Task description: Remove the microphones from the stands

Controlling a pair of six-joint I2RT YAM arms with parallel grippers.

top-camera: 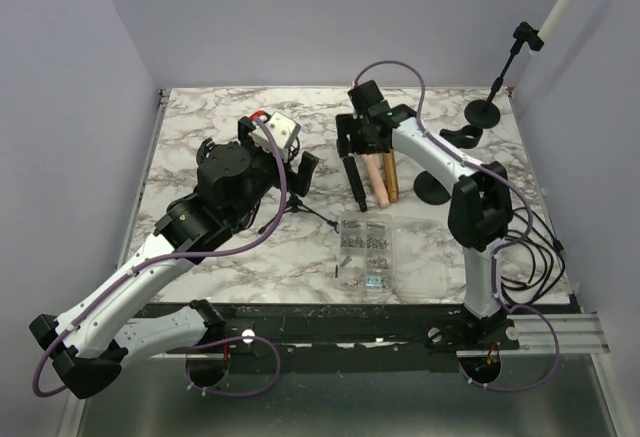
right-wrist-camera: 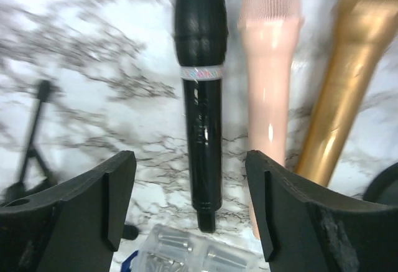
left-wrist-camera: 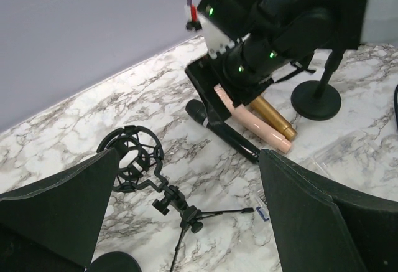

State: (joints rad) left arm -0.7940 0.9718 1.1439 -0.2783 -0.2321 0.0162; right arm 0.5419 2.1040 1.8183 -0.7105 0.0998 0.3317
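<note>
Only mic sitting in a stand: white microphone (top-camera: 563,4), tilted up in the clip (top-camera: 527,37) of the boom stand (top-camera: 487,107) at the far right corner. Neither arm is near it.

Right gripper (right-wrist-camera: 193,203): jaws spread, holding nothing, hovering over the black handheld mic (right-wrist-camera: 200,98), which lies flat beside the pink mic (right-wrist-camera: 268,85) and gold mic (right-wrist-camera: 342,79). Left gripper (left-wrist-camera: 186,216): jaws spread, empty, above the shock-mount tripod (left-wrist-camera: 132,158), whose cradle holds no mic.

My read: the right arm does the pull, since it's closer. Grab the white body just above the clip, fingers across the barrel, and draw it out along the mic's own axis, not sideways. The base looks light, so any side load probably tips the stand.

Clear plastic box (top-camera: 366,249) on the marble table (top-camera: 200,137), near edge, lid open: small metal hardware in compartments, type too small to tell.
</note>
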